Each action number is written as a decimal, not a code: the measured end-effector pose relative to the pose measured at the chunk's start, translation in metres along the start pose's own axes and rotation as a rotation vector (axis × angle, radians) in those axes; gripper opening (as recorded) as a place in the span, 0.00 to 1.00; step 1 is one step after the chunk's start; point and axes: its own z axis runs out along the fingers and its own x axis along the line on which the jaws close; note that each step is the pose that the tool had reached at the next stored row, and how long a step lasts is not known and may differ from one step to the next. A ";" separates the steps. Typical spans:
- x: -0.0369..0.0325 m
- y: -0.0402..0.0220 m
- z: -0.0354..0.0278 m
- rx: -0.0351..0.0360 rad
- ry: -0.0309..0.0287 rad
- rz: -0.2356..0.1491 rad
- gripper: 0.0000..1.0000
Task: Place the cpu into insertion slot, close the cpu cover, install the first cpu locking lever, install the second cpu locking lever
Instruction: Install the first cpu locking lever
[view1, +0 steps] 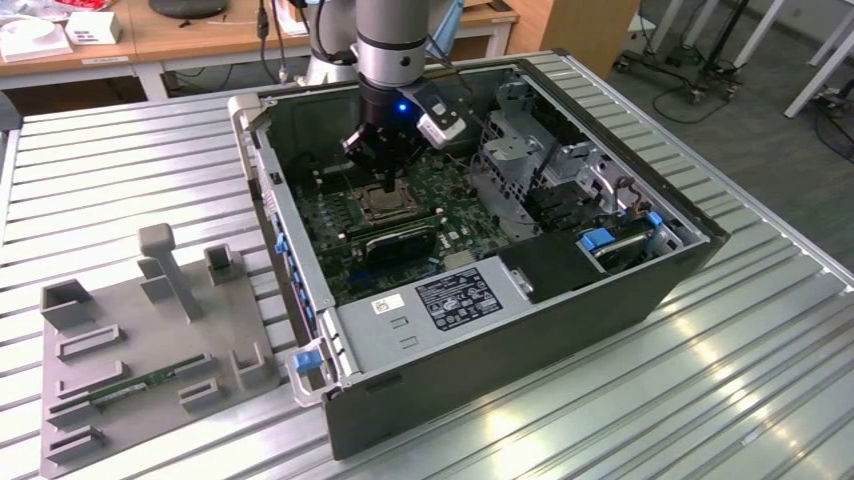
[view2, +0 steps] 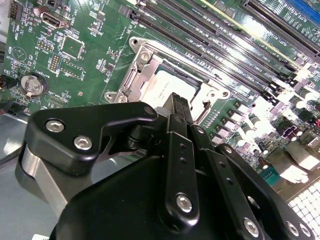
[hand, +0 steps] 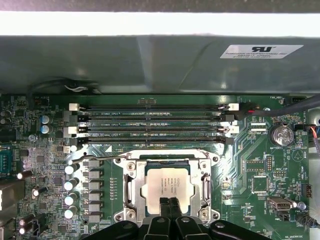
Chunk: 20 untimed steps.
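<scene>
Hovering upper-middle in the exterior view, your gripper (view1: 388, 183) is down inside the case (view1: 441, 350), fingers pressed together over the cpu's (hand: 165, 187) edge. Cpu lies in the slot (hand: 167, 164), cover (hand: 131, 187) framing it, and memory slots (hand: 150, 122) run just beside.
</scene>
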 end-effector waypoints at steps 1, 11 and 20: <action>0.0004 0.0000 0.0000 0.0000 0.0000 0.000 0.11; 0.0149 -0.0004 -0.0001 0.0000 -0.0010 0.000 0.11; 0.0344 -0.0008 -0.0002 -0.0001 -0.0031 0.000 0.11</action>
